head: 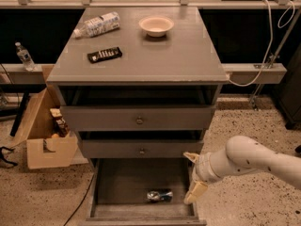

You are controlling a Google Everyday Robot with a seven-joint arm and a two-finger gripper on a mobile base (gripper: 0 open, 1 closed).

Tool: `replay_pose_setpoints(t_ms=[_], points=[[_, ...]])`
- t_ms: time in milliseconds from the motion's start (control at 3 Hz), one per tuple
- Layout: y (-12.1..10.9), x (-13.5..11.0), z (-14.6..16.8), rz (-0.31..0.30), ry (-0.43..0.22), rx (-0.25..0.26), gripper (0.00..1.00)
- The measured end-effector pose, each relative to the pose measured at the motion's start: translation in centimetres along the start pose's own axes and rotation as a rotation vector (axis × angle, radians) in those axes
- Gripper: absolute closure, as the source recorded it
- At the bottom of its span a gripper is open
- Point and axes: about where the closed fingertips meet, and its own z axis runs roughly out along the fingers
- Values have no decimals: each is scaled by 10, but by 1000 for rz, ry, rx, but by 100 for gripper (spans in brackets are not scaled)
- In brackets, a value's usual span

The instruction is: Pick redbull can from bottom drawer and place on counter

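Floor: speckled floor (42,192), with a grey three-drawer cabinet standing dead centre and a dark ledge behind it.
Table: the grey table (164,65) on top of the cabinet carries a bottle (96,25) lying on its side at far left, a bowl (156,26) at far centre, and a black bar (104,55) nearer, on the left.
Upper drawers: both stand a little way out, knobs showing.
Bottom drawer: the bottom drawer (122,182) is wide open.
Can: and there's the can (159,195), lying on its side on the drawer floor, near the front, right of centre.
Gripper: the gripper (192,174) hangs at the drawer's right edge, just right of the can and clear of it, on a white arm (254,159) reaching in from the right.
Jaws: spread wide, one tip up by the middle drawer's front and the other low by the drawer's right wall, with nothing held.
Left: an open cardboard box (44,142) sits on the floor beside the cabinet.
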Motion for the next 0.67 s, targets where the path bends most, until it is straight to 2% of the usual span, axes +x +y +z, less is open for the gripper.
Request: replay_pose_setpoints(t_ms=[333, 667], points=[[0, 0, 0, 0, 0, 0, 0], [-7, 11, 22, -15, -17, -5, 0]])
